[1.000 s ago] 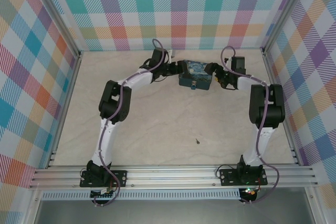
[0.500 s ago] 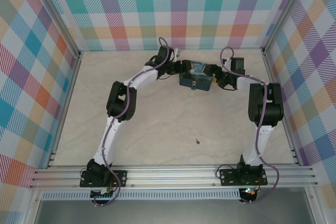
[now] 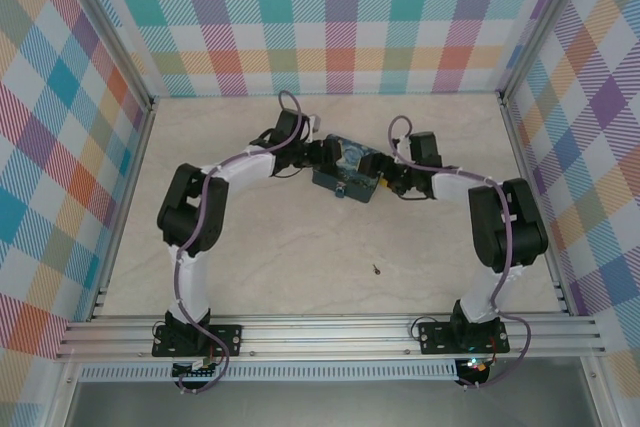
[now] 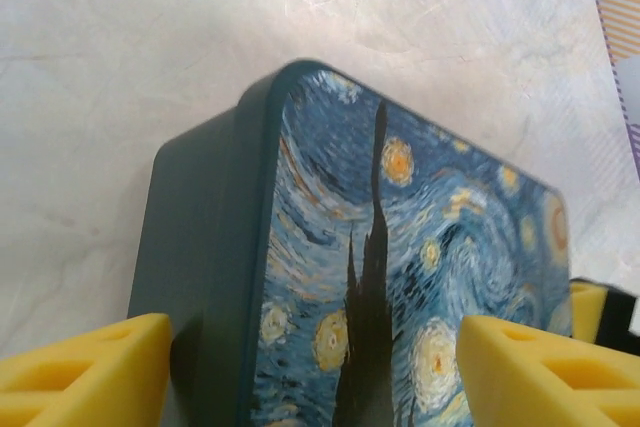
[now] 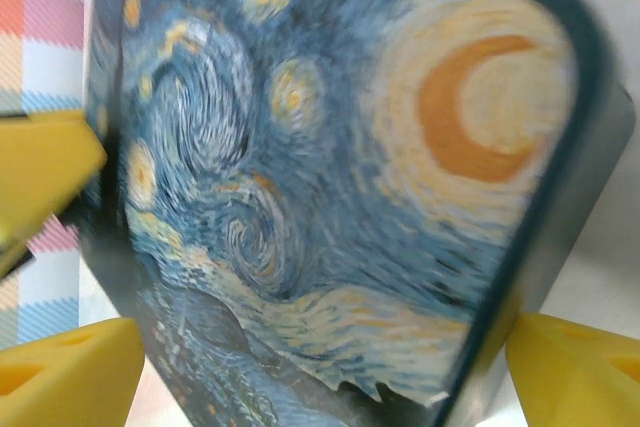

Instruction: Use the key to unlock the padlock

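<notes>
The painted night-sky box (image 3: 347, 165) sits at the back middle of the table, held from both ends. My left gripper (image 3: 322, 154) is clamped on its left end and my right gripper (image 3: 381, 169) on its right end. The tiny padlock (image 3: 342, 193) hangs on the box's near side as a small blue speck. The key (image 3: 376, 270) lies alone on the table, well nearer than the box. In the left wrist view the box (image 4: 400, 247) fills the gap between the yellow fingers (image 4: 90, 372). The right wrist view has the box lid (image 5: 330, 147) between its yellow fingers (image 5: 580, 367).
The marble tabletop (image 3: 300, 257) is ringed by checked walls with metal rails (image 3: 330, 332) along the near edge. The left gripper's yellow finger (image 5: 40, 177) shows beyond the box in the right wrist view.
Both arms have carried the box to the left and toward the near side, turning it slightly. The key has not moved.
</notes>
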You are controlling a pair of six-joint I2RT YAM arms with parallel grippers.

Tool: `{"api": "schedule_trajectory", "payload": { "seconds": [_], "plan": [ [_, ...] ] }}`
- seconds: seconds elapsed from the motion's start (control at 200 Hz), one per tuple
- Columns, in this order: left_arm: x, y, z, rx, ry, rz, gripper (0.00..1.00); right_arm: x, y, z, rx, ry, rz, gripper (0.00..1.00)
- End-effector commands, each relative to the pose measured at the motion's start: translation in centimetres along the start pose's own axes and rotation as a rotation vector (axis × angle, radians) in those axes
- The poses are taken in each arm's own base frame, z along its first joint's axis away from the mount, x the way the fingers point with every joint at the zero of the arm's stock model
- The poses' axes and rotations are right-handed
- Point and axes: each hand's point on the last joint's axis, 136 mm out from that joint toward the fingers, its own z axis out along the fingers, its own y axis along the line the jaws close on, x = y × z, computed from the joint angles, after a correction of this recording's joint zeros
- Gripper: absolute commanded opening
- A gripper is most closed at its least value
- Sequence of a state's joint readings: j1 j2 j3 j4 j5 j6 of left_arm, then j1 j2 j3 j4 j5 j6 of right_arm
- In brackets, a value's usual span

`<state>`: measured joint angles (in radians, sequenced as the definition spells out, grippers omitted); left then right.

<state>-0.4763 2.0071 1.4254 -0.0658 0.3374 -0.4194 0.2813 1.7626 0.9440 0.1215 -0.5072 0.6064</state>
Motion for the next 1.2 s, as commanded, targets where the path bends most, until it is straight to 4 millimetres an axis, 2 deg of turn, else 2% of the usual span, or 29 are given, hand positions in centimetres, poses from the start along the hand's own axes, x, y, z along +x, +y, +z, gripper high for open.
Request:
{"api": "schedule_trajectory", "payload": {
  "seconds": [0.0,0.11,0.245,0.355,0.51,0.665,0.775,0.875,0.98,1.08,1.195],
  "plan": [
    [1.3,-4.5,-2.8,0.153,-0.013,0.041,0.73,2.6,5.4,0.3,-0.141,0.028,-0.091,0.93],
    [3.8,-3.1,-4.5,0.119,0.002,0.02,0.73,5.4,5.9,0.5,-0.121,0.058,-0.094,0.93],
    [6.8,-1.5,-6.0,0.09,0.014,-0.032,0.73,7.6,6.4,0.2,-0.107,0.071,-0.094,0.93],
    [8.2,-0.5,-7.0,0.07,0.0,-0.057,0.74,8.6,6.5,0.0,-0.091,0.082,-0.103,0.93],
    [9.2,0.4,-6.7,0.051,0.02,-0.061,0.77,9.7,5.8,-0.1,-0.047,0.111,-0.088,0.94],
    [8.0,1.4,-7.4,-0.02,-0.025,-0.023,0.87,10.0,3.9,-1.3,0.07,0.1,-0.106,0.99],
    [6.1,1.2,-8.7,-0.026,-0.063,-0.006,1.0,9.7,3.9,-3.5,0.135,0.07,-0.157,1.0],
    [4.2,0.9,-10.6,-0.031,-0.113,0.01,1.0,10.2,3.3,-5.9,0.207,0.068,-0.181,1.0],
    [3.0,0.7,-12.9,-0.03,-0.167,0.019,1.0,12.2,1.3,-8.1,0.309,0.125,-0.156,0.99],
    [2.9,0.3,-14.9,-0.018,-0.205,0.03,1.0,15.3,-0.5,-9.1,0.353,0.218,-0.088,0.87],
    [3.7,0.2,-16.5,-0.008,-0.229,0.026,1.0,18.6,-2.1,-9.7,0.394,0.32,-0.009,0.76]
  ]
}}
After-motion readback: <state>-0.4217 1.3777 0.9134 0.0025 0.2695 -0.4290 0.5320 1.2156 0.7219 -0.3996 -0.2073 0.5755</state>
